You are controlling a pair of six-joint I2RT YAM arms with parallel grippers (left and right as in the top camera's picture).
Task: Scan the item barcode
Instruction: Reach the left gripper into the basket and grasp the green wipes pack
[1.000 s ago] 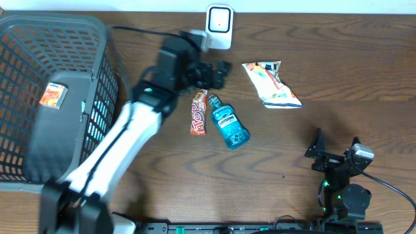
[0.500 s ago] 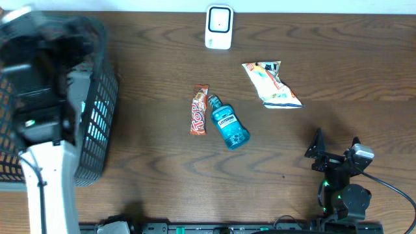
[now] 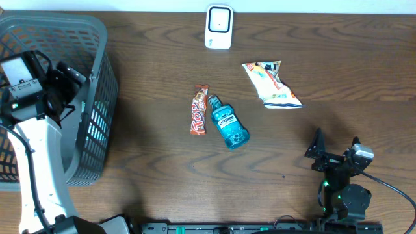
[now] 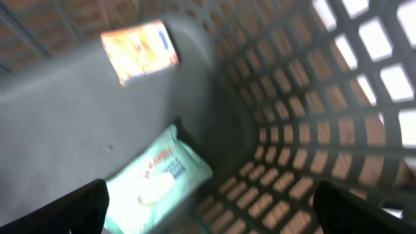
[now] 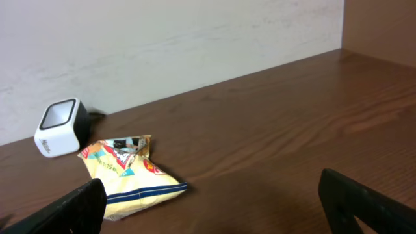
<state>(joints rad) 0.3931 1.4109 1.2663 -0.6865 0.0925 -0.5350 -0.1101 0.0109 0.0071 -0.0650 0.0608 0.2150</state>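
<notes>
The white barcode scanner point(image 3: 219, 27) stands at the table's far edge; the right wrist view has the scanner point(image 5: 62, 128) at its left. My left gripper point(image 3: 67, 88) hangs open inside the grey basket point(image 3: 97, 39), holding nothing. In the left wrist view the left gripper point(image 4: 211, 218) is above a pale green wipes pack point(image 4: 159, 185), with an orange box point(image 4: 140, 51) further along the basket floor. My right gripper point(image 3: 337, 148) rests open at the front right. In the right wrist view the right gripper point(image 5: 211, 208) faces a yellow snack bag point(image 5: 127, 175).
An orange candy bar point(image 3: 199, 110) and a blue mouthwash bottle point(image 3: 227, 123) lie side by side mid-table. The snack bag point(image 3: 271, 84) lies to their right. The basket's mesh wall point(image 4: 305, 117) rises close on the left gripper's right side.
My left arm has swung from beside the scanner at mid-table over to the left and into the basket, still open. The right arm has not moved.
</notes>
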